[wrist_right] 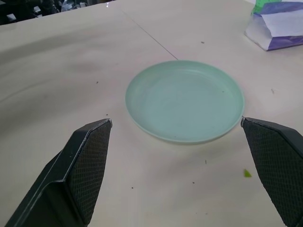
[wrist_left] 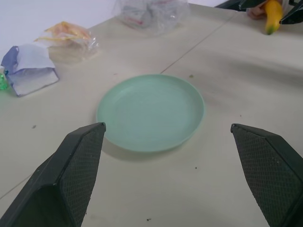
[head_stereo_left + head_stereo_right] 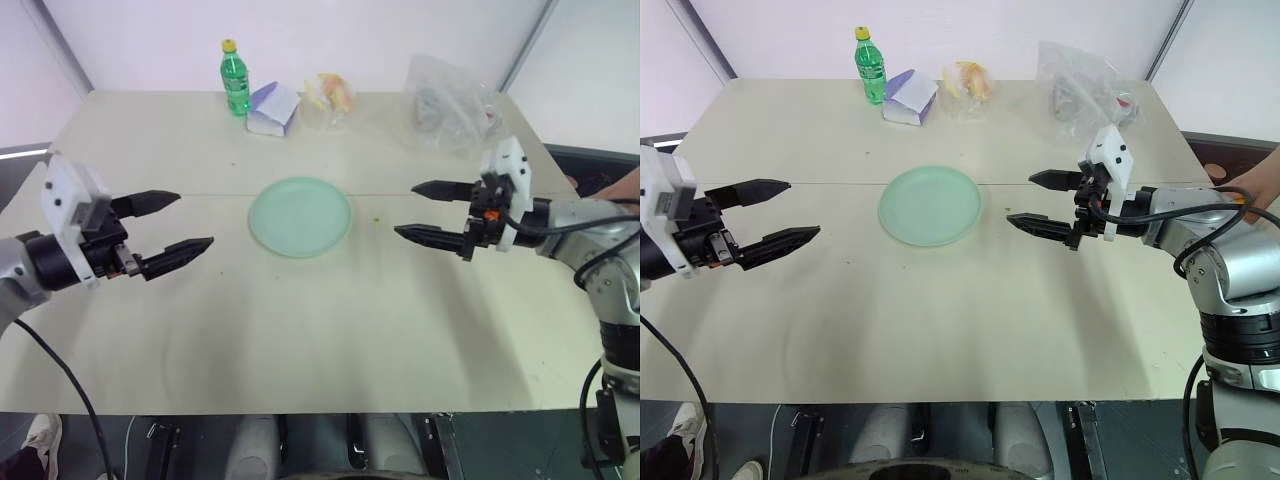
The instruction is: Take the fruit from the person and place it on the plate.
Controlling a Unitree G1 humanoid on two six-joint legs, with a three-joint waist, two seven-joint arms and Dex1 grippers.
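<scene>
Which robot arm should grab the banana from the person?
Probably the right. The person's hand is at the table's right edge, just behind the open right gripper. The open left gripper is across the plate.

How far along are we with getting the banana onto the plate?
Nothing looks done yet: the plate lies bare on the table. In hand: the left gripper and right gripper hover open on either side of it, holding nothing. A person's hand shows at the right edge, and a banana shows beyond the right gripper. Left: taking the banana and placing it.
</scene>
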